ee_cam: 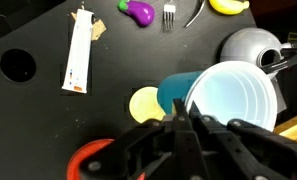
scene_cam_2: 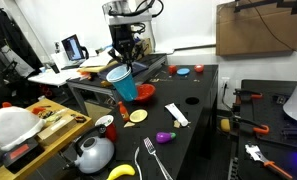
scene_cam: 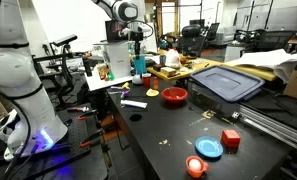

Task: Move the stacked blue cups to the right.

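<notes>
The stacked blue cups (scene_cam_2: 119, 77) are light blue tumblers nested as one. They hang tilted in the air above the black table, open mouth showing in the wrist view (ee_cam: 228, 95). My gripper (ee_cam: 181, 112) is shut on their rim wall, one finger inside and one outside. In both exterior views the gripper (scene_cam_2: 124, 55) hangs from above over the cups (scene_cam: 139, 66), near the table's end by the red bowl (scene_cam_2: 145, 92).
Below lie a yellow disc (ee_cam: 145, 104), a white strip (ee_cam: 78, 55), a purple eggplant (ee_cam: 140, 11), a fork (ee_cam: 169, 14), a banana (ee_cam: 228, 6) and a grey kettle (ee_cam: 250, 45). A blue plate (scene_cam: 209, 148), a red cube (scene_cam: 230, 137) and the grey-blue bin lid (scene_cam: 226, 82) sit farther along.
</notes>
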Controlling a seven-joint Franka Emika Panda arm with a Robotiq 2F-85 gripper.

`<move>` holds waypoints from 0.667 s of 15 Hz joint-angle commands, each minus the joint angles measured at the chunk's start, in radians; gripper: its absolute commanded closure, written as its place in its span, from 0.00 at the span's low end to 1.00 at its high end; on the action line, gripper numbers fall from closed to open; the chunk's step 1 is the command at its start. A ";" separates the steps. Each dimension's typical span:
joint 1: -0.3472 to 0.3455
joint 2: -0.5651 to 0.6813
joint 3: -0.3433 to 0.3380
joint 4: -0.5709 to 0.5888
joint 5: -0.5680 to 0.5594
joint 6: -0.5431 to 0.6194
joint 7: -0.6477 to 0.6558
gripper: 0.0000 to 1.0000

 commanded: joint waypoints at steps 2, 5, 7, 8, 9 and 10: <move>-0.055 -0.136 -0.024 -0.132 -0.009 0.009 0.031 0.99; -0.098 -0.168 -0.042 -0.174 -0.013 0.013 0.044 0.99; -0.126 -0.181 -0.055 -0.195 -0.016 0.019 0.052 0.99; -0.139 -0.185 -0.060 -0.203 -0.018 0.022 0.058 0.99; -0.150 -0.193 -0.066 -0.211 -0.018 0.022 0.070 0.99; -0.160 -0.199 -0.072 -0.217 -0.017 0.022 0.077 0.99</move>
